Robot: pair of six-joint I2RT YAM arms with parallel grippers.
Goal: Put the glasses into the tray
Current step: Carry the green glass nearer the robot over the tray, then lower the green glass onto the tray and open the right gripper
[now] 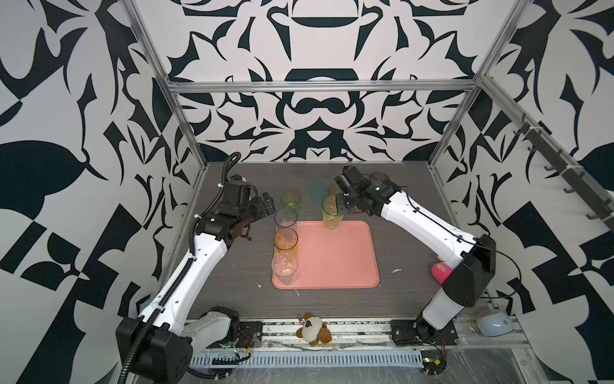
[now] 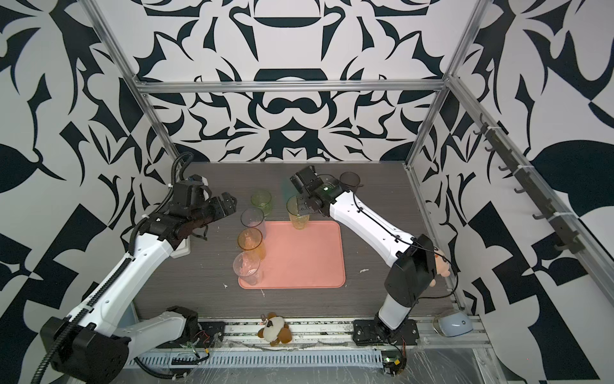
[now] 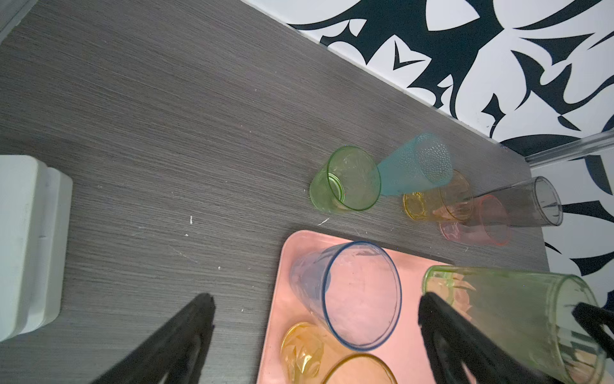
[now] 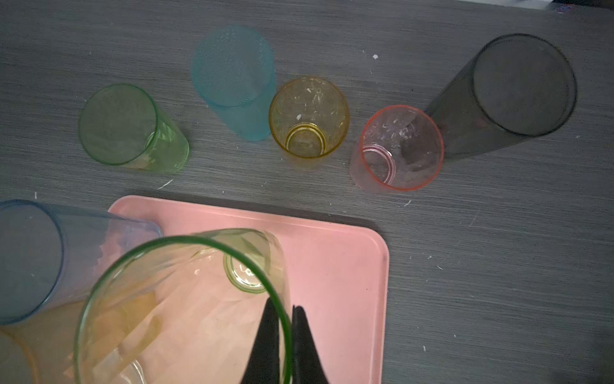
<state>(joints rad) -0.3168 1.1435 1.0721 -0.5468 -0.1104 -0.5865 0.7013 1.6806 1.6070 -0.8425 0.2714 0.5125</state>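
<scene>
Right wrist view: the rim of a tall green glass [image 4: 186, 299] is pinched between the two black fingers of the right gripper [image 4: 288, 332], with one finger inside the glass and one outside. The bottom of this glass is seen over the far edge of the pink tray [image 4: 332, 266]. Whether it is touching the tray cannot be told. Next to it, a tall blue glass [image 4: 33, 259] is stood on the tray's corner. Five more glasses are stood upright on the grey table [image 4: 498, 266] past the tray. They are a short green glass [image 4: 129, 129], a teal glass [image 4: 232, 76], a yellow glass [image 4: 307, 119], a pink glass [image 4: 398, 149] and a smoky grey glass [image 4: 511, 89]. The pink glass is set just beside the grey one. In both top views, three glasses are lined up along the left side of the tray. The blue glass is at the far corner, an orange glass [image 1: 285, 239] is in the middle, and a clear glass [image 1: 284, 266] is at the near corner. The left gripper [image 1: 265, 206] is held over the table to the left of the tray, near the blue glass, with its fingers spread wide. A white box [image 3: 30, 239] is seen on the table in the left wrist view. A soft toy [image 1: 314, 329] is laid on the front rail.
</scene>
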